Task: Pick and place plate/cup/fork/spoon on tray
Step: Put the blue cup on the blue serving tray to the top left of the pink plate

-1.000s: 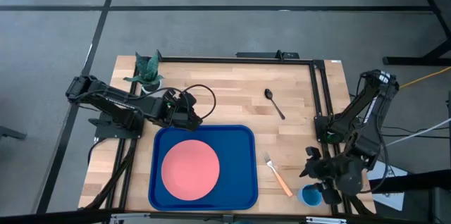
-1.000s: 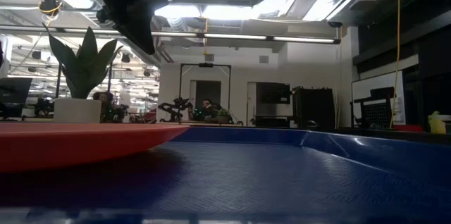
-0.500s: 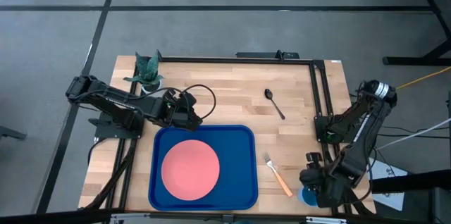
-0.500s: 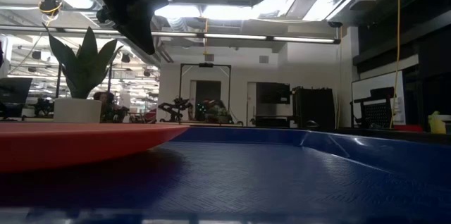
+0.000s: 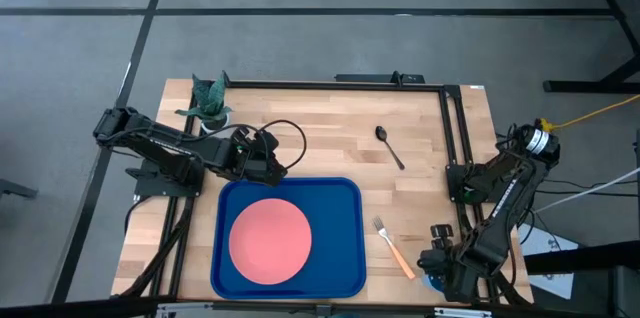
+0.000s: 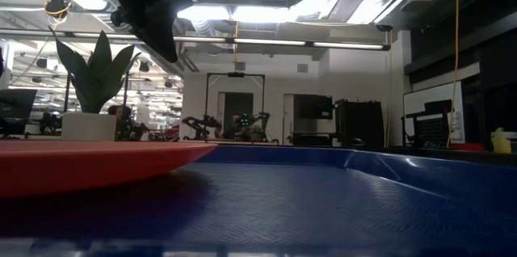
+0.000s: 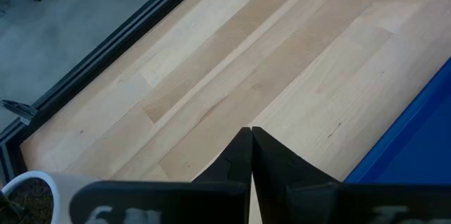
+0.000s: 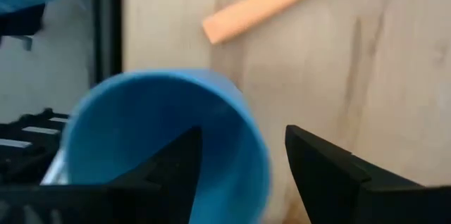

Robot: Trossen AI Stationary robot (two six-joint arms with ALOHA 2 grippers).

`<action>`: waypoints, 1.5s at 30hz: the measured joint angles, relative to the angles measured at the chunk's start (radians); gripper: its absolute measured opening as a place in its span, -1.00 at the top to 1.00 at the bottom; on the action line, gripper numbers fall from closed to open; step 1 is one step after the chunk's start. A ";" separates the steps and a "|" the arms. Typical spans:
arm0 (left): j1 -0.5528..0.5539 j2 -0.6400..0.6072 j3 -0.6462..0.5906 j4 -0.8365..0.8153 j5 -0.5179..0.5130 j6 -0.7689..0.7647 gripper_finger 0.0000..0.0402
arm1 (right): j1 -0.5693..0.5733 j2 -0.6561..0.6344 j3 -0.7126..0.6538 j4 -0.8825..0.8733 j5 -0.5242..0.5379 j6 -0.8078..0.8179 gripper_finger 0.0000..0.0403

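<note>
The salmon-pink plate [image 5: 270, 239] lies flat in the deep-blue tray [image 5: 345, 198]. The fork [image 5: 394, 248] lies on the table right of the tray, and the dark spoon [image 5: 389, 146] lies farther back. The light-blue cup [image 8: 141, 132] stands at the table's near right corner, almost hidden under my right gripper [image 5: 443, 270] in the high view. My right gripper [image 8: 243, 136] is open over the cup's rim, one finger inside the cup and one outside. My left gripper [image 7: 250, 139] is shut and empty above the table, beside the tray's far left corner.
A white pot with a green plant [image 5: 209, 103] stands at the far left of the table. A black frame rail [image 5: 452, 138] runs along the table's right side, close to the cup. The fork's tan handle end [image 8: 275, 2] lies just beyond the cup.
My right gripper has gone down and toward the table's near edge onto the cup, covering it in the high view. The left arm has kept still.
</note>
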State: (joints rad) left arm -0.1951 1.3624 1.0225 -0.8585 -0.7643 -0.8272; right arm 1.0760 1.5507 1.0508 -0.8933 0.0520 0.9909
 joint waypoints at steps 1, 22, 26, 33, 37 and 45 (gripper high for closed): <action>0.000 0.000 0.000 0.000 0.000 0.000 1.00 | 0.000 0.003 0.000 0.019 0.006 -0.002 -0.03; 0.000 0.000 0.000 0.000 0.000 0.000 1.00 | 0.000 0.004 0.000 0.014 0.085 0.128 0.60; 0.000 0.000 0.000 0.000 0.000 0.000 1.00 | -0.003 0.004 0.000 0.014 0.086 0.130 0.93; 0.000 0.000 0.000 0.000 0.000 0.000 1.00 | -0.007 0.005 0.115 -0.153 0.080 0.180 0.97; 0.000 0.000 0.000 0.000 0.000 0.000 1.00 | -0.006 0.005 0.287 -0.328 0.203 0.182 0.97; 0.000 0.000 0.000 0.000 0.000 0.000 1.00 | -0.093 0.004 0.388 -0.420 0.864 0.180 0.97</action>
State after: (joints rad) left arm -0.1951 1.3624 1.0225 -0.8585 -0.7643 -0.8272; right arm 0.9827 1.5550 1.4392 -1.3129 0.9156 1.1713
